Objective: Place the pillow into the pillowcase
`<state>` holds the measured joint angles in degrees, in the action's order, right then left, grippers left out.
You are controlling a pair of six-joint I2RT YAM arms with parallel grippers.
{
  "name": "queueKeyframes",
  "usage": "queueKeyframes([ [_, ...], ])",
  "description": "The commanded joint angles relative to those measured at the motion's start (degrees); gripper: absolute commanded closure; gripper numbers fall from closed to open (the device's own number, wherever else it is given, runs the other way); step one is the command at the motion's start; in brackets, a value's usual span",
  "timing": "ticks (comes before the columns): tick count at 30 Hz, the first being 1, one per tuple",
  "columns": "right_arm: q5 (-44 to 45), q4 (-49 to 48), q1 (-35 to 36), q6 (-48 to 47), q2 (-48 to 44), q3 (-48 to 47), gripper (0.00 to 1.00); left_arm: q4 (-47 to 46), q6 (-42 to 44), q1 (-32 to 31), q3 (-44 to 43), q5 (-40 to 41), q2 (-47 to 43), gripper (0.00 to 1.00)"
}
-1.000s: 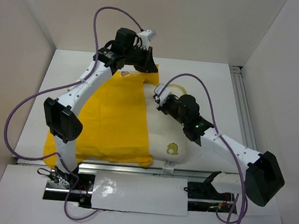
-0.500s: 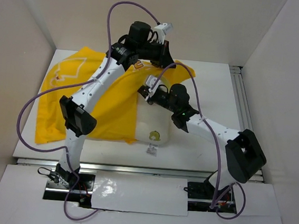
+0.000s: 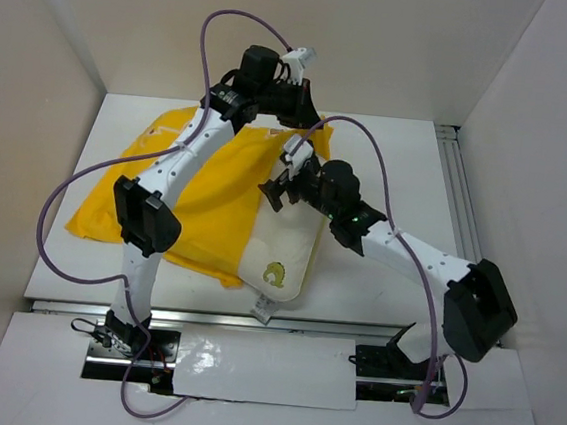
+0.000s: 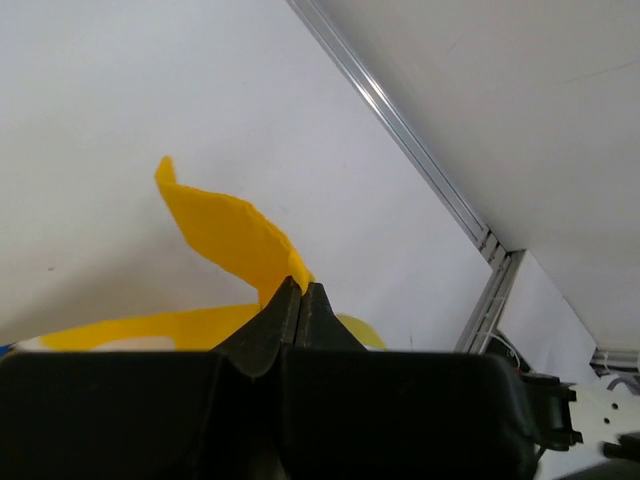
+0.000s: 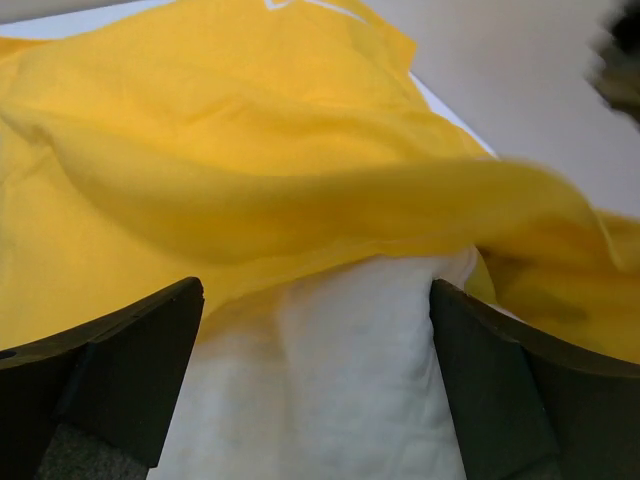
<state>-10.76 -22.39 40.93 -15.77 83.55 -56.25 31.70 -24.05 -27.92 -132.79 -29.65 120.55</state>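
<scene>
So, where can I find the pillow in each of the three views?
Top external: the pillow lies at the centre, right beside the pillowcase.
Left wrist: only a small corner shows, just right of the fingertips.
Right wrist: bottom centre, its far end under the pillowcase.
Shared landmark: the yellow pillowcase.

We see one white pillow [image 3: 285,248] and one yellow pillowcase [image 3: 210,195]. We count two robot arms, the left arm [image 3: 171,177] and the right arm [image 3: 410,253], two purple cables [image 3: 240,13] and one table [image 3: 422,186].
</scene>
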Motion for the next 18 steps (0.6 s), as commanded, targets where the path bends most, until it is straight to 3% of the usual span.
queueKeyframes([
  [1,15.0,15.7,0.8,11.7,-9.0,0.6,0.00,-6.6,-2.0,1.7,0.4,1.2,-3.2,1.00],
  [5,23.9,25.6,0.2,19.5,-16.0,2.5,0.00,-6.7,-3.1,2.8,-0.1,1.3,-2.0,1.00],
  [10,24.6,30.0,-0.4,23.5,-20.2,6.2,0.00,-8.3,-3.6,2.8,-0.7,1.3,-1.5,1.00],
  [16,17.6,19.7,-4.4,24.4,-15.8,8.6,0.00,-10.0,-4.7,2.8,1.0,-1.6,-2.5,1.00],
  [17,13.7,14.3,-5.5,23.8,-12.9,8.6,0.05,-10.8,-4.7,2.2,1.0,-2.2,-2.5,1.00],
  [18,10.7,11.6,-5.5,23.8,-11.2,8.6,0.19,-10.8,-4.7,2.2,1.0,-2.2,-2.5,1.00],
])
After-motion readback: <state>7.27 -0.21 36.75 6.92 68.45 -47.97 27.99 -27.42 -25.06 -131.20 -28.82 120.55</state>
